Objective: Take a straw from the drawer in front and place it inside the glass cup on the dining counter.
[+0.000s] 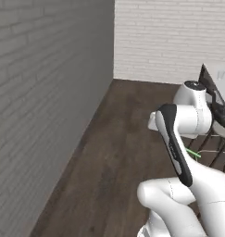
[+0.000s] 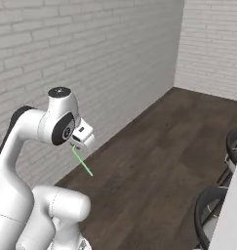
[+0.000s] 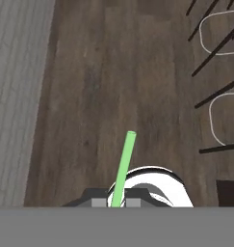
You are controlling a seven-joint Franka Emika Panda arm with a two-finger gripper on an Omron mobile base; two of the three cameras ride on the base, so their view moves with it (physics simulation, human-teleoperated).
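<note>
Held the straw (image 3: pixel 123 169) pinched tight in the gripper (image 3: pixel 117 202), high over the wooden floor (image 3: pixel 99 87), ready for carrying to the cup.

We see a glossy white arm (image 2: pixel 22 146) built of rounded, tubular segments. We note dark joint bands between the shells and a black strip along one link (image 1: pixel 175 146). We find a round dark grey cap (image 2: pixel 59 92) topping one joint, and a dark disc with a small pale mark on its side.
</note>
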